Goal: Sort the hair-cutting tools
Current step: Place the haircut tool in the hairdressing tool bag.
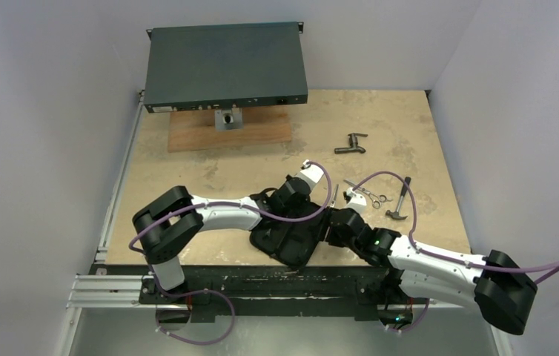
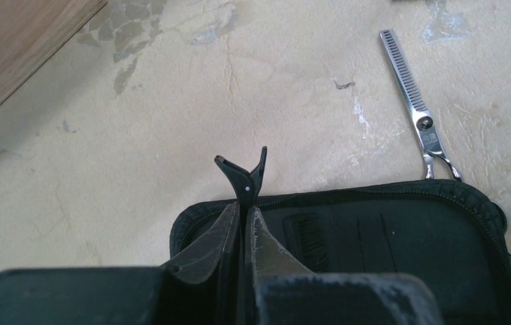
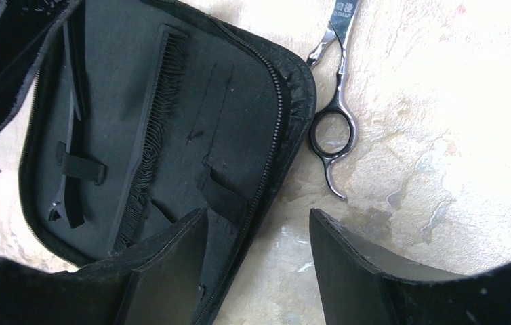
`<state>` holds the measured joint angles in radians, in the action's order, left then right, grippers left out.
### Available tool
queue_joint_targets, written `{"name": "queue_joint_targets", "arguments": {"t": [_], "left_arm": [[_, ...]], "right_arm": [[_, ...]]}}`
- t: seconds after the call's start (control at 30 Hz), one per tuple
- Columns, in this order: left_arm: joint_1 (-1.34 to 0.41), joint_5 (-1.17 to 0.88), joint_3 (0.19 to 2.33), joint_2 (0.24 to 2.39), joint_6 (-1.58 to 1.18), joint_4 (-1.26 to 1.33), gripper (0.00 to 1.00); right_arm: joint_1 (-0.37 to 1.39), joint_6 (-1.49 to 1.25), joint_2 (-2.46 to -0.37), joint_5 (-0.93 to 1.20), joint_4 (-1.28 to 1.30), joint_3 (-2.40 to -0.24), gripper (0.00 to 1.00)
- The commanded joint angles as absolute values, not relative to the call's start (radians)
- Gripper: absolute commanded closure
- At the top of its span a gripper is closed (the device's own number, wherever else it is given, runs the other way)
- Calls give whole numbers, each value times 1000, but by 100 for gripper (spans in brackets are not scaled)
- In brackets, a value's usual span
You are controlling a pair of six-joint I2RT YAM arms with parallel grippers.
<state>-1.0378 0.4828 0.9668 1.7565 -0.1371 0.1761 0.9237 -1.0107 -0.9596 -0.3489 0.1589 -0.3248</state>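
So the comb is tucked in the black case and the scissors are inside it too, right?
Not quite. The comb is in the black case, but the scissors lie outside it, on the table beside it. The right wrist view shows this.

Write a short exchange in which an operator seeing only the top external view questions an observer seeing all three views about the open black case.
Operator: Is the left hand holding anything?
Observer: Yes. The left wrist view shows it shut on a thin black clip, by the rim of the open black zip-up fabric case.
Operator: What lies inside the case?
Observer: The right wrist view shows a slim black toothed comb tucked inside it.
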Motion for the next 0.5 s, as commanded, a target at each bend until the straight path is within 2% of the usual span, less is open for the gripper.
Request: {"name": "queue_joint_targets", "arguments": {"t": [0.0,0.47], "left_arm": [[-1053,542,958,1763,-95,222,100],[-1077,641,957,1832,-64,207,100]], "right_arm": [[921,-1026,-920,-352,122,-315,43],[922,-1028,-906,-331,94,-310,43]]}}
